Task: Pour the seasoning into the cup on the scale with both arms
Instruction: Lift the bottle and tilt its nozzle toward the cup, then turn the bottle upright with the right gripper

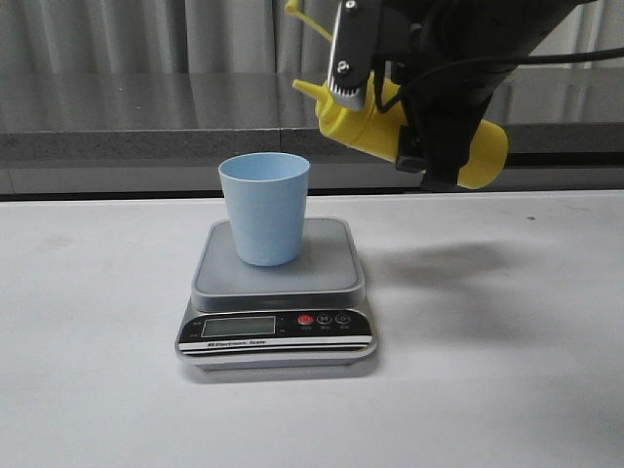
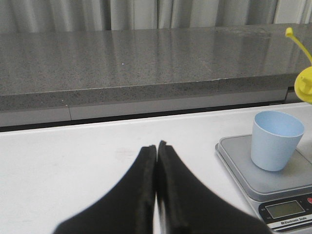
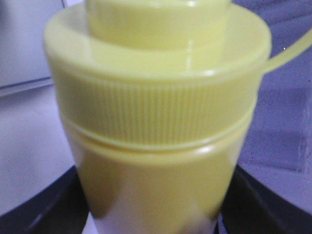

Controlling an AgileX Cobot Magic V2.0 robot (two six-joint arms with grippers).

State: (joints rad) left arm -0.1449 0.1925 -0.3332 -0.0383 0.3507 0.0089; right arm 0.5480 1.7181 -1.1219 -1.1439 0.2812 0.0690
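Clearly the pouring step is in hand but not yet begun, as far as these views show. The right gripper (image 1: 414, 122) is clamped around the body of the tall opaque yellow plastic squeeze bottle (image 1: 483, 146), holding it in the air, tipped well over so that its cone nozzle (image 1: 305, 89) points left and slightly up. The nozzle sits above and a little to the right of the small light blue plastic cup (image 1: 264, 207), and seems to lie somewhat farther back, though depth is hard to judge. Its thin cap strap (image 1: 300, 14) sticks up to the left.

The cup stands upright on the square platform of the flat silver-grey digital kitchen scale (image 1: 331, 268), towards the platform's left and far part. No seasoning can be seen leaving the nozzle, and the display is too small to read.

The left gripper (image 2: 156, 147) hangs high over the bare white table (image 2: 73, 151), to the left of the scale and well apart from it; its fingers are pressed together with nothing between them.

Next, I judge, the nozzle must be brought directly over the cup's mouth and tipped downward. The left arm could steady the cup.
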